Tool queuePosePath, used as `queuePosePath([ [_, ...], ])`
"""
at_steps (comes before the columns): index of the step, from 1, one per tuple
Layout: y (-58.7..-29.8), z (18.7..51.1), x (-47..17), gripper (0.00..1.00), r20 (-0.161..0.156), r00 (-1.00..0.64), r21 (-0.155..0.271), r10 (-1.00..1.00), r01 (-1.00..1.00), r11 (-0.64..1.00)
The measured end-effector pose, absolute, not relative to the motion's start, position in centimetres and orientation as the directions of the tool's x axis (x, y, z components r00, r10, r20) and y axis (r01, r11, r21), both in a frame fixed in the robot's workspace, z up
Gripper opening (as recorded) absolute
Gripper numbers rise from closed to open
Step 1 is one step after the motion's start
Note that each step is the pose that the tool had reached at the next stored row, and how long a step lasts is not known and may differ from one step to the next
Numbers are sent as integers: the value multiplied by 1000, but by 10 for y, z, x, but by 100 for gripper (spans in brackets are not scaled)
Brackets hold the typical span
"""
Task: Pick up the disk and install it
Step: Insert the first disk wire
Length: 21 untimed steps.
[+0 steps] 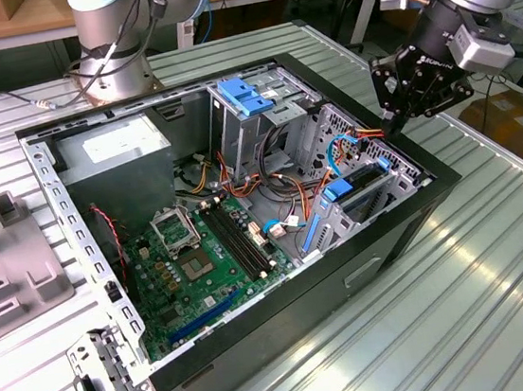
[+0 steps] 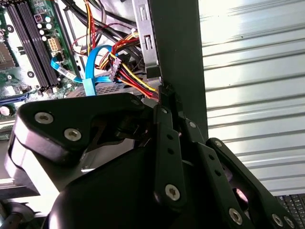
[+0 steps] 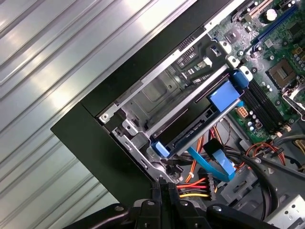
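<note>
While I am watching, the gripper [image 1: 393, 128] is hovering with jaws clenched on a power cable beside the disk [image 3: 195, 125], sitting in the computer case's [image 1: 394, 227] bay.

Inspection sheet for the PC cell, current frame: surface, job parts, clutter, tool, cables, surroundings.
Surface: ribbed metal table carrying an open computer case.
Job's things: disk in blue carrier, seated in the case's drive cage; tool not touching it.
Clutter: grey fixture and loose bracket at the exterior view's left.
Grippers: tool shut on the power bundle, above the case edge.
Cables: blue ribbon cable, red-yellow power bundle in the tool.
Surroundings: robot arm base behind the case.
</note>
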State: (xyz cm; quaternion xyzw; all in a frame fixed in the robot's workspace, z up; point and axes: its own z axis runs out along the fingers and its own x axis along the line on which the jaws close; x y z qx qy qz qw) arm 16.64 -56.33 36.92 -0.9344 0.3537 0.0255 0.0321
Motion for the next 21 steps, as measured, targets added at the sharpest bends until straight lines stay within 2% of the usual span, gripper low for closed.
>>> queuePosePath([
  [21, -568, 366, 144, 17, -71, 748, -43, -659, -663, -748],
])
